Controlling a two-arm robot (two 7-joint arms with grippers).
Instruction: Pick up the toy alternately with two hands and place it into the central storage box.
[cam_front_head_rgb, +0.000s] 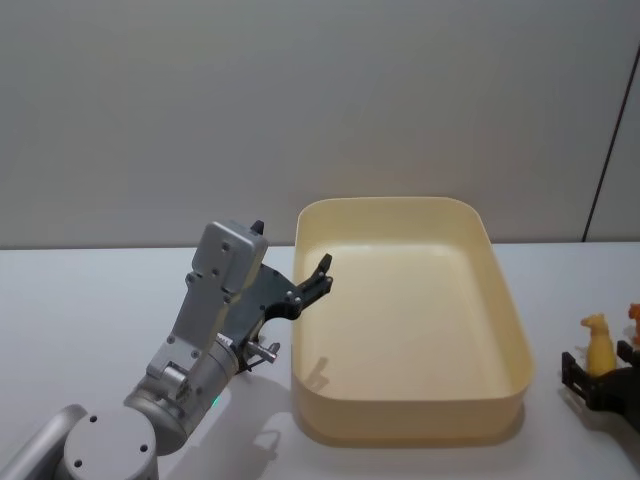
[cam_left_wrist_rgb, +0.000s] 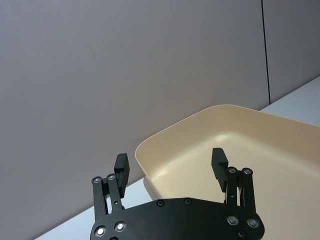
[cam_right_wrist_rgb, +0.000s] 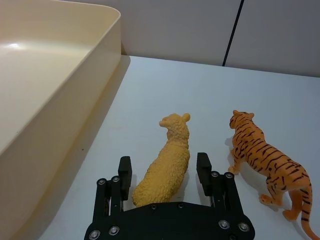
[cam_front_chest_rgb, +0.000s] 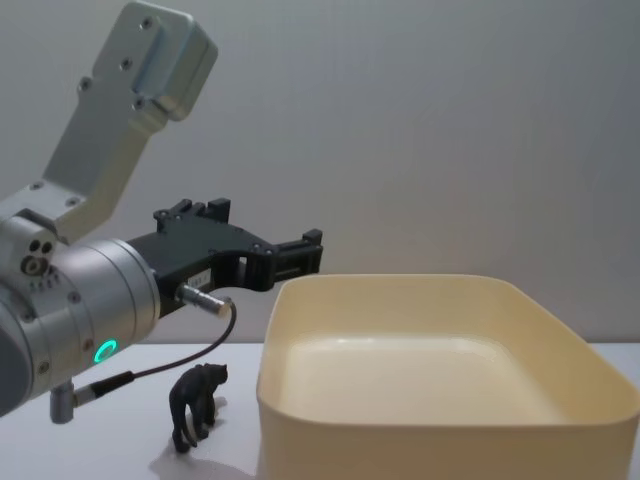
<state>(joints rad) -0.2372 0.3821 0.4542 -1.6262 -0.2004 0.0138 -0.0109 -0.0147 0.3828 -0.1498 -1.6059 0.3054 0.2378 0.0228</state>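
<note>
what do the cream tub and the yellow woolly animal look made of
Cream tub: likely moulded plastic, smooth and slightly glossy, with soft highlights on rounded walls. Yellow woolly animal: probably hard plastic or rubber, matte, its curly fleece moulded in; which one, I cannot tell.

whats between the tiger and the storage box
In the right wrist view the yellow sheep toy stands between the tiger and the storage box, straddled by the open right gripper; otherwise bare table.
</note>
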